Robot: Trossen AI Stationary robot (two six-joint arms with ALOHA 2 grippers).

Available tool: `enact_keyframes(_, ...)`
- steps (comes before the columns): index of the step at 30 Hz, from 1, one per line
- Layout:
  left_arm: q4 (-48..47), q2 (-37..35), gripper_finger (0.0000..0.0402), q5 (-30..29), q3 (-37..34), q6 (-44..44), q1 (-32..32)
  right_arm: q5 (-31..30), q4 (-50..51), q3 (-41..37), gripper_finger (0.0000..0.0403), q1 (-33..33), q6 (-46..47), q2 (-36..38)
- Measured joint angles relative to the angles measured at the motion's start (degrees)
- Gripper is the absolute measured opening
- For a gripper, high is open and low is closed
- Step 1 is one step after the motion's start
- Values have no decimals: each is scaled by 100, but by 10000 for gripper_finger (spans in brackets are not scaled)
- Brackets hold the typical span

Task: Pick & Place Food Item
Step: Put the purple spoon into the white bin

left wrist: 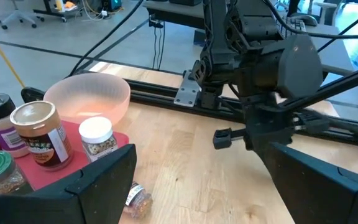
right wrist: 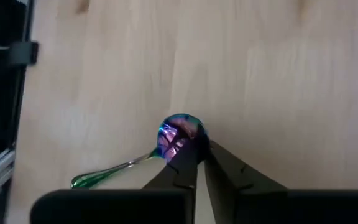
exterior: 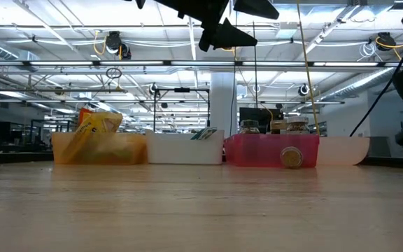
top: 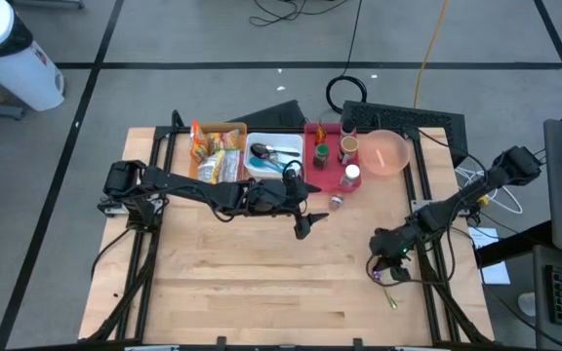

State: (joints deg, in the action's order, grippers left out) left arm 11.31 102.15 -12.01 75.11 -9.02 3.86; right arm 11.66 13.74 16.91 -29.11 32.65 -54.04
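Note:
An iridescent spoon (right wrist: 178, 133) with a green handle (right wrist: 102, 177) lies on the wooden table at the right (top: 379, 278). My right gripper (right wrist: 196, 149) is low over it, fingers shut at the spoon's bowl. My left gripper (top: 305, 224) is open and empty above the table's middle, high up in the low view (exterior: 222, 31). A small jar (left wrist: 137, 200) lies on its side on the table beside the red tray (top: 312, 180). The tray holds several jars (left wrist: 39, 134). My right gripper has its shut fingertips on the bowl's edge (right wrist: 190, 138), on the side away from the handle. The fingers slant down from above. Whether the edge is pinched between them is hidden by the fingers. The spoon lies flat on the table.
An orange bin with snack packets (top: 213, 151), a white bin (top: 269, 156), the red tray and a pink bowl (top: 386, 154) line the far edge. The right arm's base (left wrist: 260, 68) stands at the right edge. Bare wood fills the near half (top: 261, 292).

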Motion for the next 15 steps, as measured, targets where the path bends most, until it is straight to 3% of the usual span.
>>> enact_keyframes(3,2,0,365,-2,0,51,0,-254,-430,2,14,47,-345,-2)
enact_keyframes(15,-267,-301,365,-26,4,665,34,-300,-2162,7,1,816,-1998,2)
